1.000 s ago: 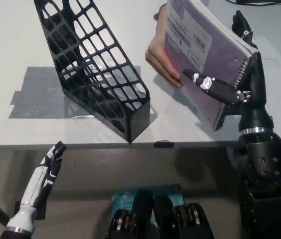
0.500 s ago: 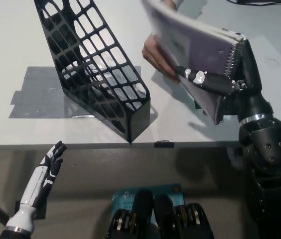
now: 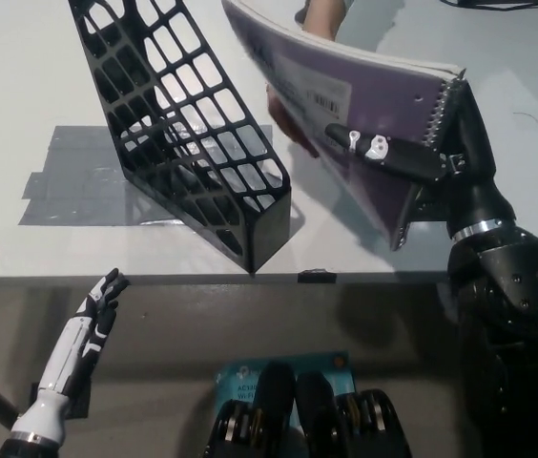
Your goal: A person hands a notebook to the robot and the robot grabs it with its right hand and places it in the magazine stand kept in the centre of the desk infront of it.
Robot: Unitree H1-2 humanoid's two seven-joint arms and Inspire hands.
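Note:
A purple spiral notebook (image 3: pixel 345 105) hangs tilted above the desk at upper right, its wire spine on the right. My black right hand (image 3: pixel 422 157) is partly closed on its spine end. A person's hand (image 3: pixel 288 119) shows behind the notebook's left part, and whether it still holds the notebook is hidden. The black mesh magazine stand (image 3: pixel 188 134) stands at the desk's centre, just left of the notebook. My white left hand (image 3: pixel 97 315) rests open below the desk's front edge at lower left.
Grey tape patch (image 3: pixel 69 176) lies on the white desk (image 3: pixel 21 76) under and left of the stand. A small black clip (image 3: pixel 315 278) sits at the desk's front edge. A cable (image 3: pixel 507 6) runs along the top right.
The notebook has swung leftward toward the stand with my right hand. The person's hand is now mostly hidden behind it. My left hand has not moved.

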